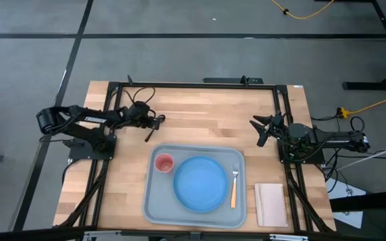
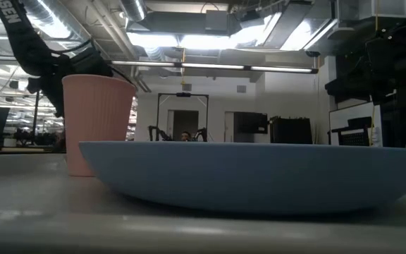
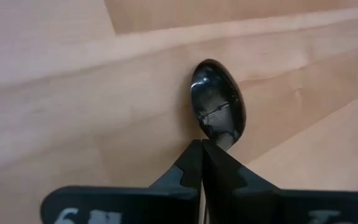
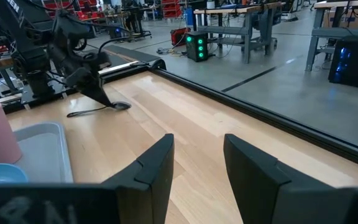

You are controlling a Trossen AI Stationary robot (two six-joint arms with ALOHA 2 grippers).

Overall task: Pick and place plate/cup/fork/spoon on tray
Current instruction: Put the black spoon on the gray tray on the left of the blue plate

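Left gripper (image 3: pixel 204 149), fingers pressed together on the neck of the spoon (image 3: pixel 218 106), just behind its small oval bowl; the bowl projects forward past the fingertips over the bare wood. In the right wrist view the same spoon (image 4: pixel 98 110) lies low on the table (image 1: pixel 200 117) with its slim handle trailing away from the gripper, so its long axis runs roughly flat along the boards; whether it rests on the wood or is just lifted cannot be told. The pinch sits on the far left part of the table, and the tray (image 1: pixel 151 204) lies toward the near edge and the centre from it, near but not touching. The left arm is plainly the nearer 1 for this carry. Right gripper (image 4: pixel 197 165), fingers spread and empty, waits at the right side of the table. On the tray stand the cup (image 1: pixel 164 163) at its left end, the plate (image 1: pixel 200 183) in the middle and the fork (image 1: pixel 234 184) along the right rim; only the spoon remains outside, by this judgement the last of 4 items. A white pad (image 1: pixel 271 204) lies right of the tray. Beyond: a workshop with benches.
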